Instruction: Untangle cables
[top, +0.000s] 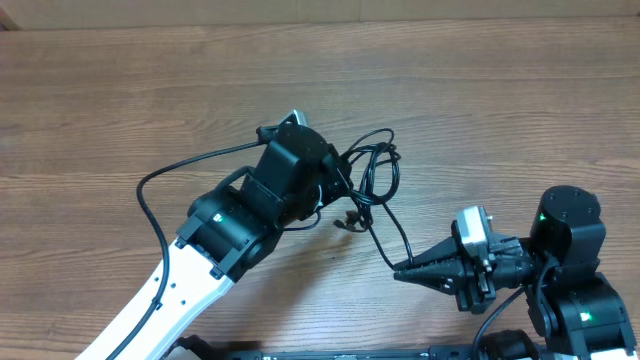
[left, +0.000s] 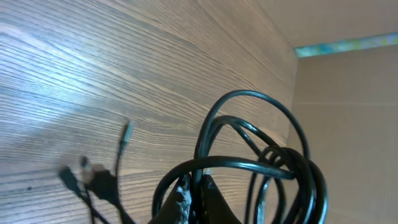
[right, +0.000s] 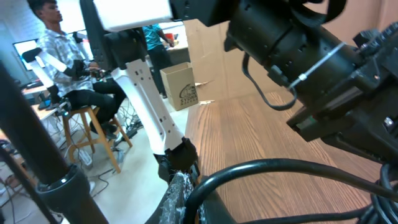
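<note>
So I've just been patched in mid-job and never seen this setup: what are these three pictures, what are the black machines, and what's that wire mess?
The black machines are two robot arms at a wooden table. One picture looks down from above; the other two come from cameras on each wrist. The left gripper is shut on a looped bundle of thin black cables, seen close up as the cable loops in its wrist view. The right gripper is shut on a strand running from that bundle. Small plug ends hang above the wood. The right wrist view also shows a person seated beyond the table.
</note>
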